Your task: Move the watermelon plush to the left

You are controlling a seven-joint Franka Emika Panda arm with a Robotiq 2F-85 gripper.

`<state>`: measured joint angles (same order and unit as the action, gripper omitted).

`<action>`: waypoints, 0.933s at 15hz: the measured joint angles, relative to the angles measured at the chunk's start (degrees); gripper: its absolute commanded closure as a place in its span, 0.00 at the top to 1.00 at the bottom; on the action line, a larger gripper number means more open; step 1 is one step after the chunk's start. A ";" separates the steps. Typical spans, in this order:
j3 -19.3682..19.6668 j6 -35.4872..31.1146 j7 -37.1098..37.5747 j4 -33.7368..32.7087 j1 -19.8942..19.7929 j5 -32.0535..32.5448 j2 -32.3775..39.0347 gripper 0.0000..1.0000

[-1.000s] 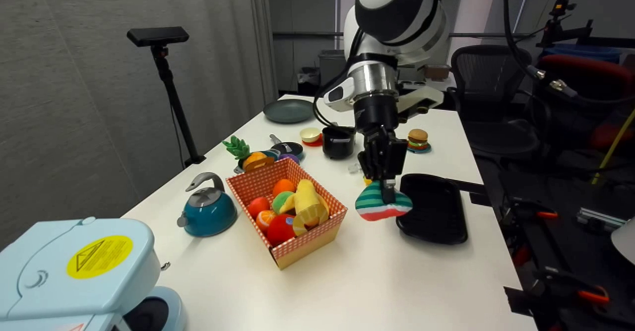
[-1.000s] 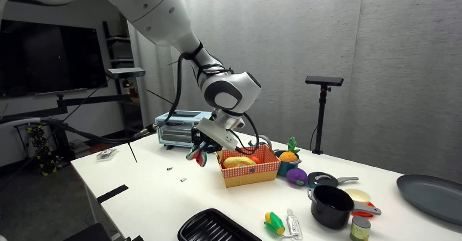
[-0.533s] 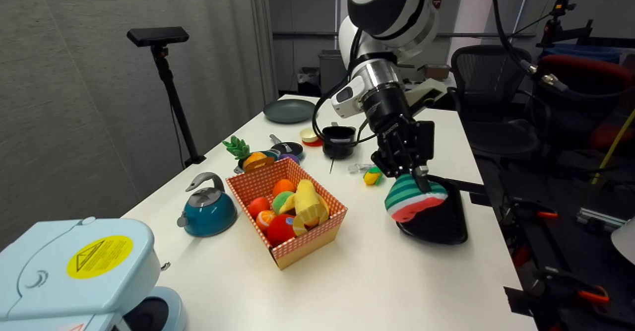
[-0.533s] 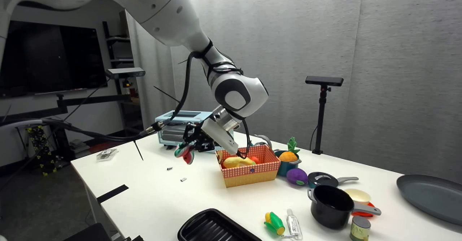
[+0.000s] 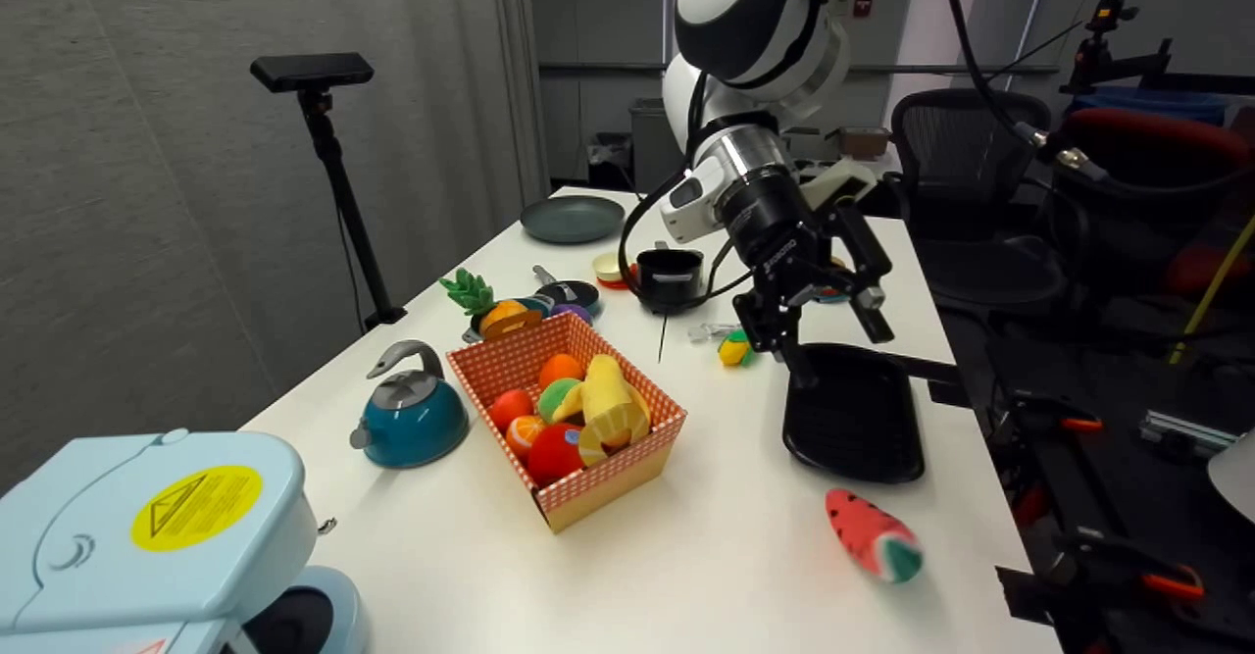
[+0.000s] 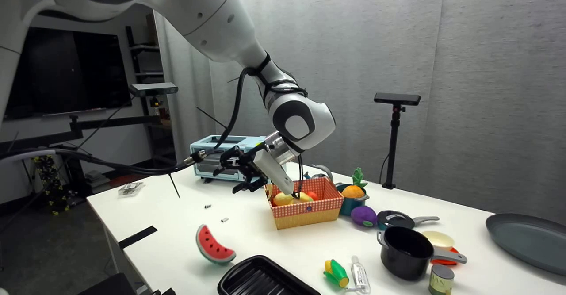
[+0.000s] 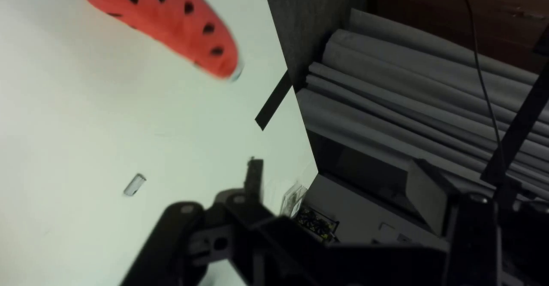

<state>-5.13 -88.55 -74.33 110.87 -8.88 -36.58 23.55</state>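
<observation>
The watermelon plush (image 5: 868,533) is a red slice with black seeds and a green rind, free of my fingers and low over the white table, in front of the black tray. In an exterior view the plush (image 6: 213,245) looks tilted, one end up; whether it touches the table I cannot tell. At the upper left of the wrist view the plush (image 7: 171,18) is slightly blurred. My gripper (image 5: 842,352) hangs in the air above the table, fingers spread wide. Nothing sits between the tips of the gripper (image 7: 338,166) in the wrist view.
The black tray (image 5: 853,419) lies near the table's edge. A checkered basket (image 6: 305,217) holds toy fruits. A teal kettle (image 5: 412,419), a toy corn (image 6: 337,273), a black pot (image 6: 407,253) and a light blue toaster oven (image 6: 221,162) also stand on the table.
The gripper was shut on the watermelon plush and has opened. The plush has dropped away from the fingers towards the table near the tray. The arm has swung a little sideways.
</observation>
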 measured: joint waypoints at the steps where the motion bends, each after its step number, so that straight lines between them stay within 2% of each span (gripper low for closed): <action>1: 0.00 0.24 -0.24 -0.23 0.00 0.00 0.25 1.00; 14: 0.00 0.58 -0.67 -1.15 0.13 0.00 1.37 1.00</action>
<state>-5.14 -87.97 -75.01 109.72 -8.75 -36.58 24.91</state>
